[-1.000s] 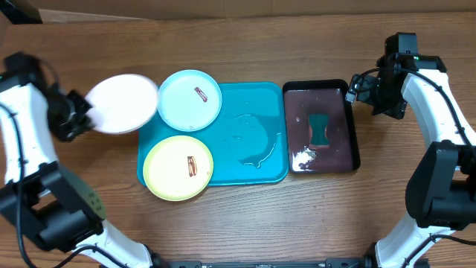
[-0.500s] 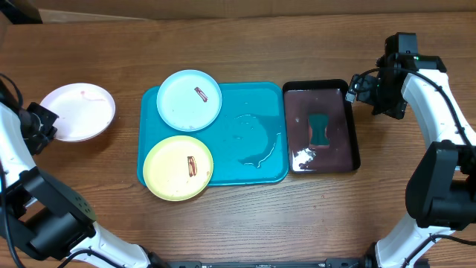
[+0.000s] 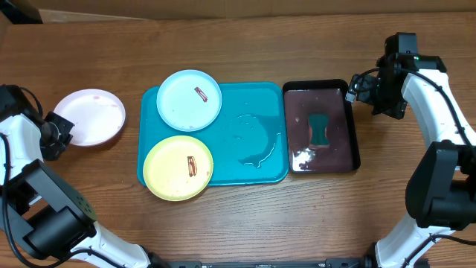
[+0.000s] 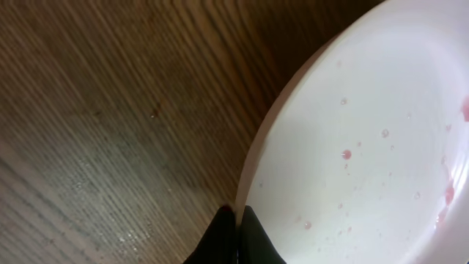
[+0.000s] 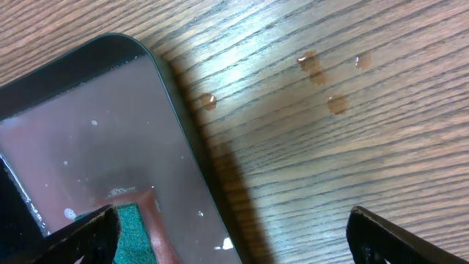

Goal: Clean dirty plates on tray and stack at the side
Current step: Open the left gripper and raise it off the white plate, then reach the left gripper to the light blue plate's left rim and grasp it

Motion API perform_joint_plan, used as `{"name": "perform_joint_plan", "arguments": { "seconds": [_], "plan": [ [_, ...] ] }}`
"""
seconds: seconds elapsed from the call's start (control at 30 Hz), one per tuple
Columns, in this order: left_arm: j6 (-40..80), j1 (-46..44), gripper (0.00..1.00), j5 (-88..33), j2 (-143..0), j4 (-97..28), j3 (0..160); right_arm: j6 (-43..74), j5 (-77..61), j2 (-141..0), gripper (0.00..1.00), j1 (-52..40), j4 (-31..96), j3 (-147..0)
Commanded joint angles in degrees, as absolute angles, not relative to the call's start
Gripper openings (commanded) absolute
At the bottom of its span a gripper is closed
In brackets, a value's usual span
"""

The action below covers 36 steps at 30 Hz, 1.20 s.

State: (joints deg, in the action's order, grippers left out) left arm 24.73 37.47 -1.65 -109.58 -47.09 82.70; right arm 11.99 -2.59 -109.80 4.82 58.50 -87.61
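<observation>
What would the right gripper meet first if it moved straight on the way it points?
Probably the bare wooden table, just beside the black rectangular tray's rim; depth is unclear.

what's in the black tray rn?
The black tray holds murky reddish-brown water, a green sponge lying in it, white foam at one corner. The floor under the sponge is hidden.

Right half of tray (image 3: 256, 104) is left open. Left half is taken by cyan plate (image 3: 186, 104) and yellow-green plate (image 3: 175, 171). Narrow bench (image 3: 132, 112) strip is left between white plate (image 3: 89, 117) and tray.
</observation>
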Motion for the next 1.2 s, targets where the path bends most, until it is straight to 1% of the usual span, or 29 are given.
{"name": "perform_joint_plan", "arguments": {
  "seconds": [0.0, 0.07, 0.1, 0.17, 0.33, 0.47, 0.63, 0.77, 0.97, 1.0, 1.07, 1.1, 1.13, 1.17],
  "plan": [
    [21.6, 36.7, 0.15, -6.2, -109.4, -46.5, 82.3, 12.2, -2.6, -109.4, 1.0, 4.7, 58.3, -88.2],
    [20.5, 36.3, 0.35, -7.6, -109.4, -46.5, 82.3, 12.2, -2.6, -109.4, 1.0, 4.7, 58.3, -88.2],
    [20.3, 36.1, 0.48, -8.1, -109.4, -46.7, 82.4, 12.2, -2.6, -109.4, 1.0, 4.7, 58.3, -88.2],
    [19.4, 35.6, 0.53, -9.9, -109.3, -47.7, 83.0, 12.2, -2.6, -109.4, 1.0, 4.7, 58.3, -88.2],
    [18.8, 32.3, 0.52, -11.0, -108.1, -53.8, 88.2, 12.2, -2.6, -109.4, 1.0, 4.7, 58.3, -88.2],
    [18.0, 27.0, 0.49, -11.0, -106.1, -58.2, 91.5, 12.2, -2.6, -109.4, 1.0, 4.7, 58.3, -88.2],
    [18.0, 19.1, 0.48, -10.9, -105.0, -63.1, 91.0, 12.2, -2.6, -109.4, 1.0, 4.7, 58.3, -88.2],
    [18.0, 13.5, 0.48, -7.6, -105.0, -64.2, 88.4, 12.2, -2.6, -109.4, 1.0, 4.7, 58.3, -88.2],
    [19.7, 7.8, 0.48, -4.8, -105.1, -63.1, 85.3, 12.2, -2.6, -109.4, 1.0, 4.7, 58.3, -88.2],
    [19.7, 7.2, 0.51, -4.3, -105.1, -62.8, 85.0, 12.2, -2.6, -109.4, 1.0, 4.7, 58.3, -88.2],
    [20.0, 6.0, 0.6, -2.8, -105.2, -61.5, 84.2, 12.2, -2.6, -109.4, 1.0, 4.7, 58.3, -88.2],
    [20.6, 5.8, 0.61, -2.3, -105.3, -61.1, 84.0, 12.2, -2.6, -109.4, 1.0, 4.7, 58.3, -88.2],
    [21.7, 5.6, 0.58, -1.9, -105.4, -60.3, 83.6, 12.2, -2.6, -109.4, 1.0, 4.7, 58.3, -88.2],
    [23.1, 5.5, 0.5, -1.9, -105.5, -59.2, 83.2, 12.2, -2.6, -109.4, 1.0, 4.7, 58.3, -88.2]
  ]
}}
